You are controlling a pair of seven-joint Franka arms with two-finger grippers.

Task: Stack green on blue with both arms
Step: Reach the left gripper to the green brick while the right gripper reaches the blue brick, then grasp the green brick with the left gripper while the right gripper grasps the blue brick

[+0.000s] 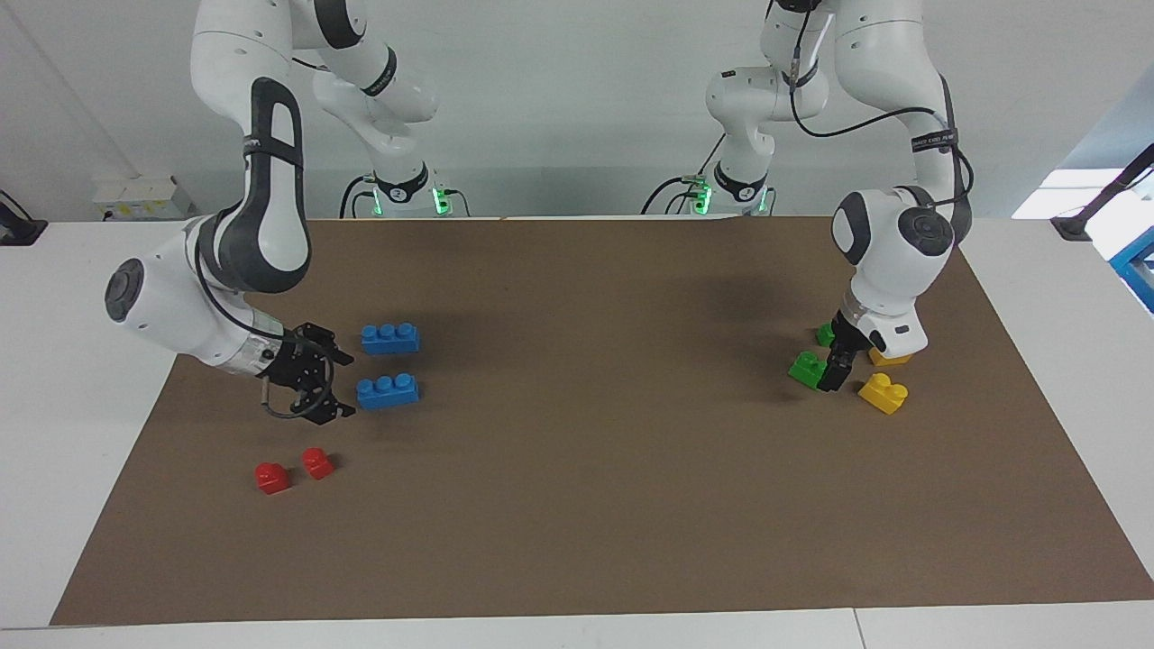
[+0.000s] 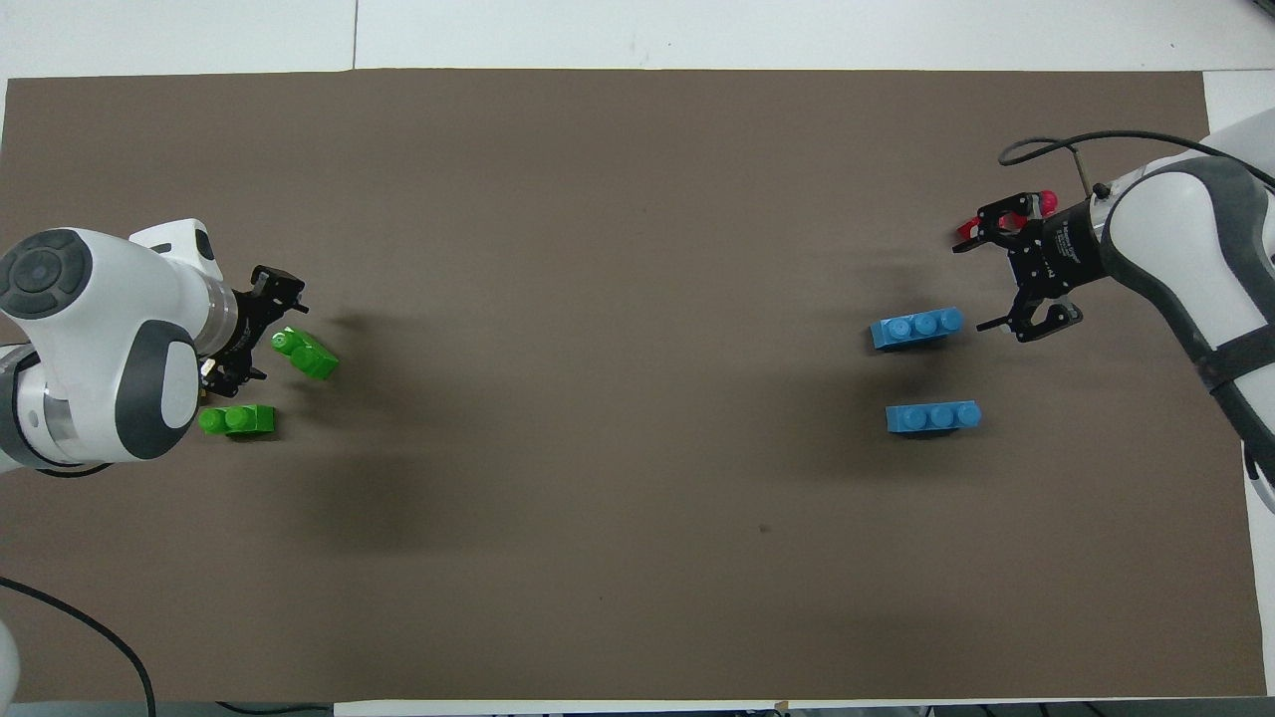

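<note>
Two green bricks lie toward the left arm's end of the table. The farther one (image 1: 808, 368) (image 2: 305, 353) has my left gripper (image 1: 835, 370) (image 2: 261, 329) low beside it, open and holding nothing. The nearer green brick (image 1: 824, 334) (image 2: 237, 420) is partly hidden by that gripper in the facing view. Two blue bricks lie toward the right arm's end. My right gripper (image 1: 341, 386) (image 2: 983, 281) hangs open and empty just beside the farther blue brick (image 1: 388, 391) (image 2: 916, 327). The nearer blue brick (image 1: 389, 337) (image 2: 933, 416) lies apart from both grippers.
Two red bricks (image 1: 271, 477) (image 1: 317, 462) lie farther out than the right gripper. One yellow brick (image 1: 883, 393) sits beside the left gripper, and another (image 1: 891, 359) shows partly under the left wrist. Everything rests on a brown mat (image 1: 586, 496).
</note>
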